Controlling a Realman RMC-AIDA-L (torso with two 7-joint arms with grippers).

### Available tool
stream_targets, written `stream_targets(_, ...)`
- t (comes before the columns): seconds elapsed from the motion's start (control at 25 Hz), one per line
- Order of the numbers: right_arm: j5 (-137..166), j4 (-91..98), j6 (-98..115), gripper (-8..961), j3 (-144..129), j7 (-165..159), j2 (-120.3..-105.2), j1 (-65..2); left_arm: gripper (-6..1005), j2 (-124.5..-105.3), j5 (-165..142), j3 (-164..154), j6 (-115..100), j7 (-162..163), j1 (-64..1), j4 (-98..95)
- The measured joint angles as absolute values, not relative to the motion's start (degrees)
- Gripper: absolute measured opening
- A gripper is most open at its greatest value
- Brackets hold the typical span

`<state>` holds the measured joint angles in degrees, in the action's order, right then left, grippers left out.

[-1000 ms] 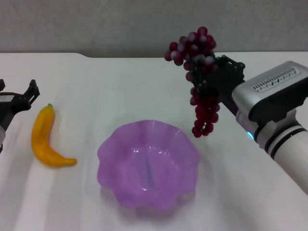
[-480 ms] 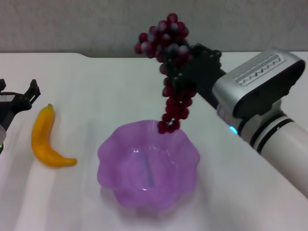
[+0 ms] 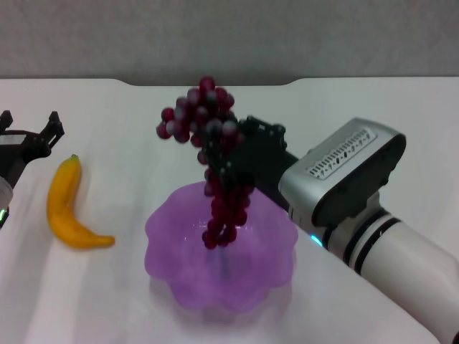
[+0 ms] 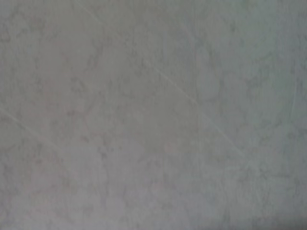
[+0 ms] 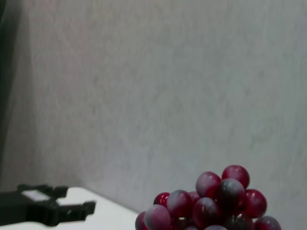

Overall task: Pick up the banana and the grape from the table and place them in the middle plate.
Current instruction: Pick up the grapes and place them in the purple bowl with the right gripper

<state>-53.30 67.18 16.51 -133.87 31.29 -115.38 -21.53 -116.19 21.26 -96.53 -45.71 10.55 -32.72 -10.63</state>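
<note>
Hanging from the right gripper (image 3: 231, 161), apparently clamped on it, the grape (image 3: 211, 154) dangles above the middle plate (image 3: 272, 247), banana (image 3: 64, 208) aside

Glossy, smooth dark red-purple grape (image 3: 215, 172) bunch, each berry with a pale sheen, held in the right gripper (image 3: 233, 168) of matt black plastic. Its arm casing looks like satin silver plastic over smooth white. Under the bunch, the middle plate (image 3: 168, 236) is translucent purple plastic, shiny, with a wavy rim. At nine o'clock from it, the banana (image 3: 64, 208) is smooth, waxy yellow-orange. The table (image 3: 373, 107) is plain matt white. The left gripper (image 3: 32, 136) is matt black.
</note>
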Motion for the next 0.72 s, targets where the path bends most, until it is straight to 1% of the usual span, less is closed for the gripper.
stream_targets(0.32,-53.35,63.59,9.92,414,-134.43,27.77,-115.25,-22.64,876,-116.25,21.27,-96.87,-45.68,10.50,-32.93,-10.64)
stream_targets(0.72,-53.41,55.91,4.71,415,-134.31,19.23,-115.14,-26.58,876,-116.37,21.27,-96.85,-45.61,10.67,-33.48,-10.41)
